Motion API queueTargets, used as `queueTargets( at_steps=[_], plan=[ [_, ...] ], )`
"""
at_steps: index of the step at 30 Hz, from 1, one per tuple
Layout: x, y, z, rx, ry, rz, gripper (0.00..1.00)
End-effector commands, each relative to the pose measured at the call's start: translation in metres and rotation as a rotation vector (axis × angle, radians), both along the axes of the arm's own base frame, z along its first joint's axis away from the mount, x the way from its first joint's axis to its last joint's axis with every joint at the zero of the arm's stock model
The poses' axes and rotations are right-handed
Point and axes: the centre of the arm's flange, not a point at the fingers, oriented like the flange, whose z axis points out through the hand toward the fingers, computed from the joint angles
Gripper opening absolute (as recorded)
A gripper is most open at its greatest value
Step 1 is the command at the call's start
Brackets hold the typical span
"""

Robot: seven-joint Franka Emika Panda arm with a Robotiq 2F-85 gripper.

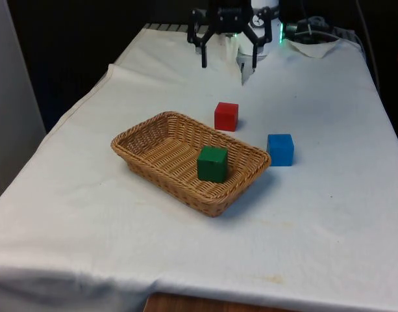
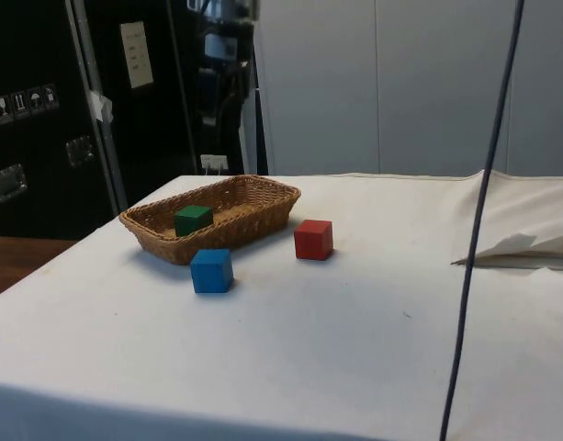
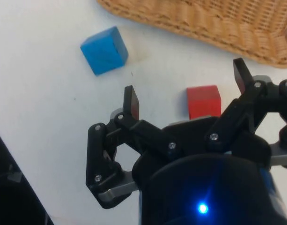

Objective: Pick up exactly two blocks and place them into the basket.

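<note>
Pictured on the white-clothed desk (image 1: 328,214): a wicker basket (image 1: 161,132) set at a slant, one green block (image 1: 212,163) already inside, resting near the wall at the front view's right end. Just outside that end, on the cloth, a blue block (image 1: 280,149), close beside the rim but not touching. Behind the basket's far long edge, a red block (image 1: 226,116), also near and apart from the weave. Red and blue well separated from each other, with bare cloth all round each, seen plainly from the side as well: basket (image 2: 263,197), green block (image 2: 193,220), blue block (image 2: 211,270), red block (image 2: 313,239).

Raised above the far end of the desk, the black hand (image 1: 223,64), spread wide and holding nothing, fingers (image 1: 203,55) pointing down, well clear of every block. From the wrist, the hand (image 3: 187,93) framing the red block (image 3: 204,101) between its two fingers (image 3: 131,101), blue block (image 3: 104,50) off to one side, basket rim (image 3: 213,26) beyond.

Wide open cloth between basket and the near desk edge, and along the front view's right side. Near the far corner on that side, a rumpled fold of cloth (image 2: 520,246).
</note>
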Motion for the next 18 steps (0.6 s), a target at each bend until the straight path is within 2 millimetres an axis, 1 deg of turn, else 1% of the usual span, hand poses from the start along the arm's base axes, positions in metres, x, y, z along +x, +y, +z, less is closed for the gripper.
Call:
queueTargets(
  at_steps=[1,6,7,8,10,14,15,18],
  plan=[
    [-0.005,-0.001,0.002,-0.009,0.006,0.003,1.00],
    [-0.022,-0.002,0.007,-0.003,0.015,0.018,1.00],
    [-0.018,0.000,0.007,0.005,0.008,0.017,1.00],
    [-0.024,-0.001,0.007,-0.001,0.016,0.021,1.00],
    [-0.030,-0.001,0.008,0.001,0.021,0.025,1.00],
    [-0.043,-0.002,0.003,0.009,0.042,0.035,1.00],
    [-0.040,-0.001,0.005,0.016,0.033,0.032,1.00],
    [-0.050,-0.002,-0.002,0.010,0.058,0.042,1.00]
  ],
)
